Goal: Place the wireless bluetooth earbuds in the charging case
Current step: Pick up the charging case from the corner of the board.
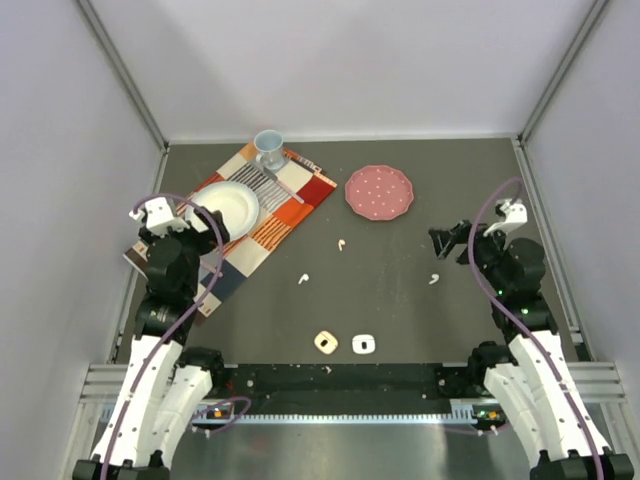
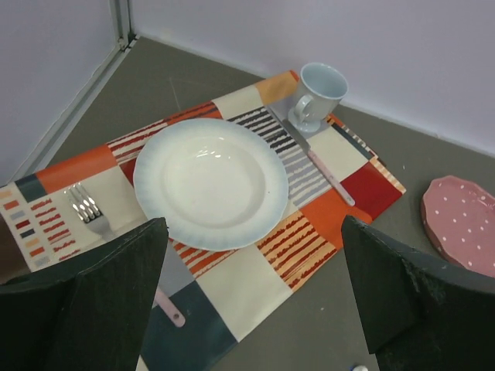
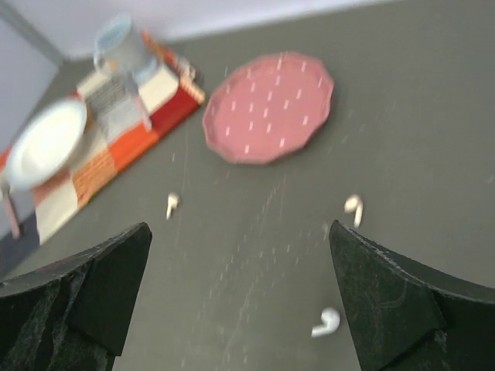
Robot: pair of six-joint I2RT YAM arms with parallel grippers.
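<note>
As the top view shows, buds (image 1: 302, 278) lie loose mid-table, with two cases (image 1: 326, 342) nearer the bases. Left wrist: the left claw (image 2: 254, 247) gapes wide over a plate (image 2: 210, 182). Right wrist: the right claw (image 3: 238, 247) gapes too, buds ahead — light, slick, stiff; best pinched across the bulb, I judge.
</note>
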